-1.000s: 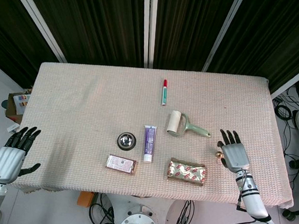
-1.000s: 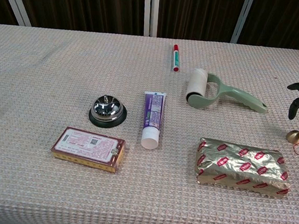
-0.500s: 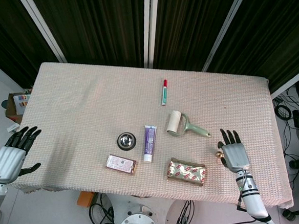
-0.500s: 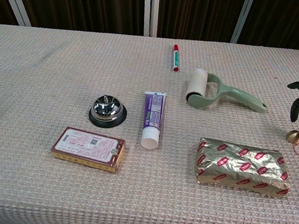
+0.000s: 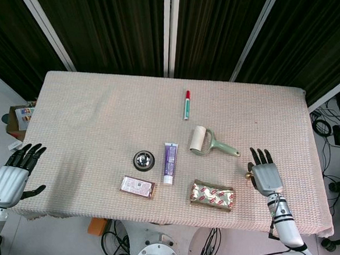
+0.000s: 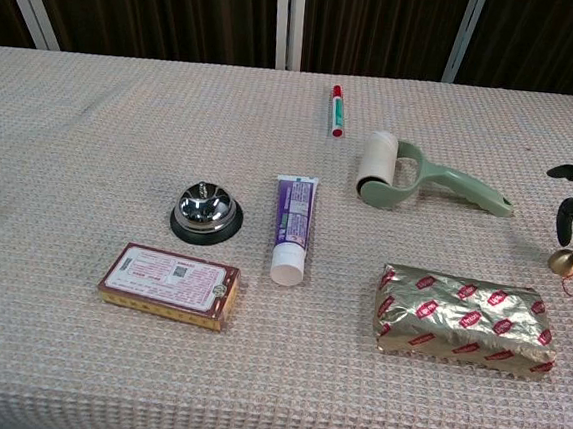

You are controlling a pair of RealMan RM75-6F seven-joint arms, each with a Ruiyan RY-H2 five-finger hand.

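Note:
My right hand (image 5: 265,174) hovers flat over the table's right side with fingers spread, holding nothing; only its fingertips (image 6: 571,204) show in the chest view. A small brass bell (image 6: 562,263) with a red ring lies just beside and under its thumb. My left hand (image 5: 16,172) hangs off the table's left edge, fingers apart and empty. On the cloth lie a gold foil packet (image 5: 212,195), a lint roller (image 5: 202,141), a purple tube (image 5: 169,161), a call bell (image 5: 144,159), a flat box (image 5: 138,187) and a red-capped marker (image 5: 187,104).
The table (image 5: 100,117) is covered with a woven beige cloth. Dark curtains hang behind it. A box (image 5: 17,118) sits on the floor at the left, and cables run under the table's front edge.
The right hand has closed very slightly. Nothing else has moved.

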